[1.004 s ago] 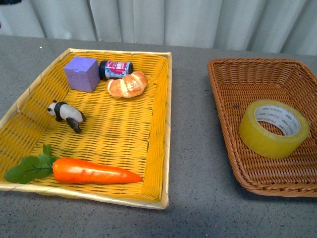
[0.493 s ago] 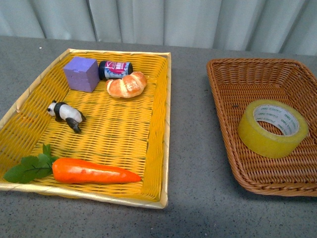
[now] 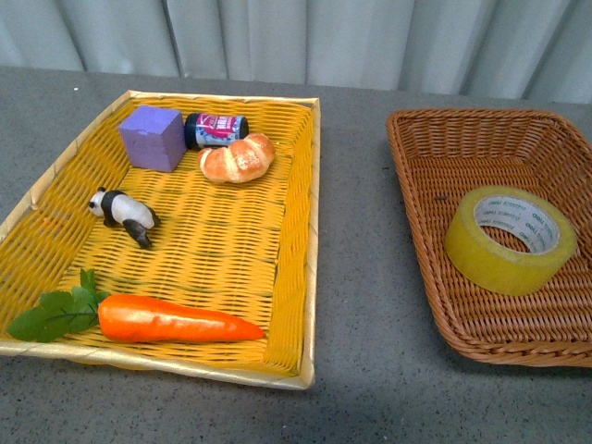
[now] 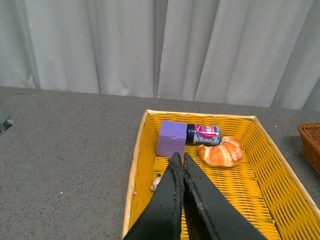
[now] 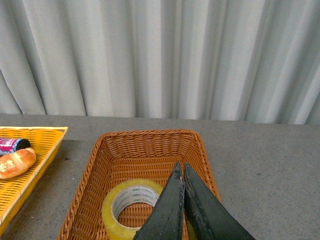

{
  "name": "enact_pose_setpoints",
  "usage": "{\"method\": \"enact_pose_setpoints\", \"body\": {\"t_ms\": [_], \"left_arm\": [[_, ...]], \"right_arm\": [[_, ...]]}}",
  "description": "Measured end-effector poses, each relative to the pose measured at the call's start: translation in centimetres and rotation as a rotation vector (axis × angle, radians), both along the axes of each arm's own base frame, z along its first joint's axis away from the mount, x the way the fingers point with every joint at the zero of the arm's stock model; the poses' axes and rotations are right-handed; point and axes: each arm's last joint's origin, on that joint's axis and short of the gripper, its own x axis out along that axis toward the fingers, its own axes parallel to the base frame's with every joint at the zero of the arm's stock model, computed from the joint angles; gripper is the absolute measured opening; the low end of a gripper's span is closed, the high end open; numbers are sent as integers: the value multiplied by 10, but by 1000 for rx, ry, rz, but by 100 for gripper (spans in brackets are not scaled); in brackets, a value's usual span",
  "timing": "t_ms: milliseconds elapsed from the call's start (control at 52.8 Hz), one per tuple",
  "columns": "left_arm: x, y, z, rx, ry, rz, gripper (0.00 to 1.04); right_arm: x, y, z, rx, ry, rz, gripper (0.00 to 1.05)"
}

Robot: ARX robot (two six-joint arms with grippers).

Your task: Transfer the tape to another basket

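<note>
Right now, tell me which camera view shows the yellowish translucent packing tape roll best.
The front view: the whole yellowish translucent packing tape roll lies unobstructed in the brown wicker basket. In the right wrist view the shut right gripper fingers cover part of it. The left wrist view misses it.

Tape (image 3: 510, 240) translucent yellow, white printed core; basket (image 3: 435, 171) brown wicker; tray (image 3: 231, 250) bright yellow weave; desk (image 3: 356, 277) speckled grey.

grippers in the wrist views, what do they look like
Both the left gripper and the right gripper have two long, flat, matte black fingers that taper to narrow tips. No cables, markings or labels show on them. The arms themselves are out of view, also in the front view.
</note>
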Motion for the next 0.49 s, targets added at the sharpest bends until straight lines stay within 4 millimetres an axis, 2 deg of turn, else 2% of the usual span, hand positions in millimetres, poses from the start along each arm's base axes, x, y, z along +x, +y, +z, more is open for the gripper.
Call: {"method": "enact_pose_setpoints", "body": {"t_ms": [493], "left_arm": [[-20,0,9,0,-30,0,4]], "right_arm": [[-17,0,4,0,-13,0,1]]}}
